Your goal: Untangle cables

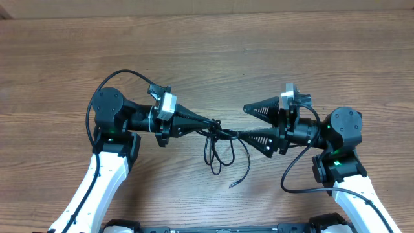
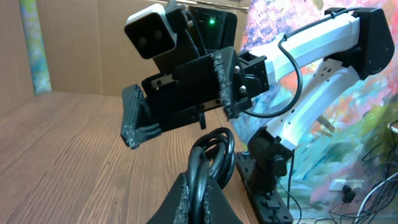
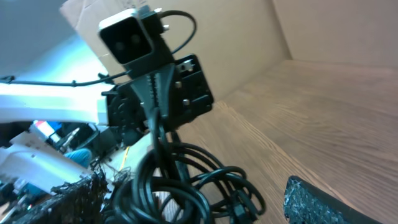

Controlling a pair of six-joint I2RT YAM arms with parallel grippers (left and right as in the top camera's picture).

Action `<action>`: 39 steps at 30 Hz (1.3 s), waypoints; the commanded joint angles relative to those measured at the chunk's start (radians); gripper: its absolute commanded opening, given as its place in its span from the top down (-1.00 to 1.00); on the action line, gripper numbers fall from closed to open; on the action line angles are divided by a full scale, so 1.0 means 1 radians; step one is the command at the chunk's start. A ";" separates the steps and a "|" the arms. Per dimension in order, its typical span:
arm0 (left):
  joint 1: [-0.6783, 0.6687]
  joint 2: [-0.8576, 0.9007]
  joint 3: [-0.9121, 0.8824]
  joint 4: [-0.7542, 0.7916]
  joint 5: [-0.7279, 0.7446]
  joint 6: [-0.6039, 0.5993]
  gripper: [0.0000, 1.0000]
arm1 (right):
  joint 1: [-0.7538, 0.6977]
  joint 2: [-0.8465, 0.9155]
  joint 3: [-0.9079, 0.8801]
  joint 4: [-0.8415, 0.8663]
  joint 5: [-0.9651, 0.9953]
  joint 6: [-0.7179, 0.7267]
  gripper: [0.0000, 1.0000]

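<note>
- Wooden tabletop (image 1: 207, 52): both arms reach in from near edge, grippers tip to tip about mid-table.
- Left arm (image 1: 107, 171) on left side, right arm (image 1: 354, 194) on right side.
- Right gripper (image 1: 242, 122): released, jaws spread wide. Lower finger just beside cable clump; contact unclear.
- Left gripper (image 1: 213, 122): clenched, grasping cables at its tips.
- Cables (image 3: 161, 186): black knotted clump between both grippers. Loops trail toward near edge, one loose end nearest that edge.
</note>
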 commanded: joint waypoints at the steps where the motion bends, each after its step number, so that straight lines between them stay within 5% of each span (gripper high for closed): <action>1: 0.006 0.002 0.010 0.005 -0.003 0.040 0.91 | 0.000 -0.003 0.018 0.026 -0.051 -0.007 -0.81; 39: -0.143 0.002 0.010 -0.006 -0.187 0.037 0.92 | 0.047 -0.003 0.018 0.065 -0.056 -0.004 -0.92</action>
